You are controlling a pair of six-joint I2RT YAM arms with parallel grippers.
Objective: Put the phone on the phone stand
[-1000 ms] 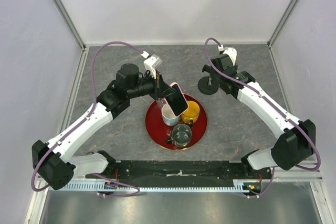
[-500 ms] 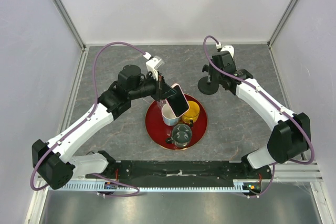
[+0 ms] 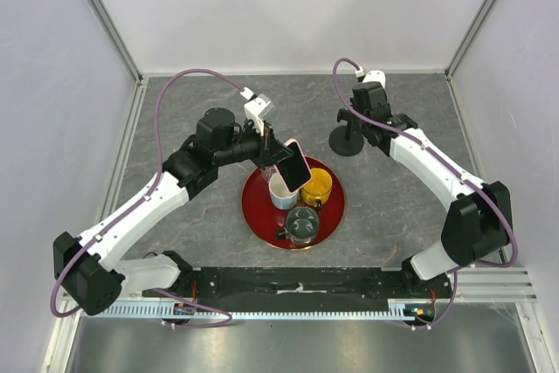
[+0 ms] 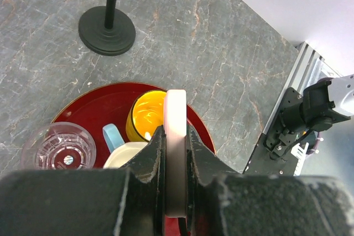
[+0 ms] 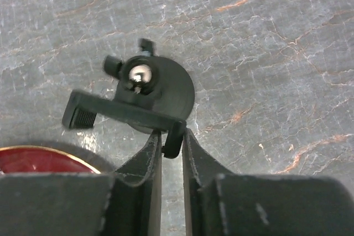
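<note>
The phone (image 3: 294, 166), black-screened with a pale pink edge, hangs tilted above the red tray, and my left gripper (image 3: 272, 156) is shut on it. In the left wrist view its pink edge (image 4: 176, 120) stands upright between the two fingers. The phone stand (image 3: 347, 140) stands on the table to the right of the tray, with a round base (image 5: 171, 89) and a clamp bracket (image 5: 119, 109) on top. My right gripper (image 5: 172, 138) is over it, both fingers pressed on the hooked end of the bracket.
The red tray (image 3: 262, 216) carries a white mug (image 3: 281, 191), a yellow cup (image 3: 318, 186) and a clear glass (image 3: 303, 223), all right below the phone. White walls enclose the table on three sides.
My right gripper has moved further over the stand's top and closed its fingers on the bracket's end. The left arm and the phone have barely shifted.
</note>
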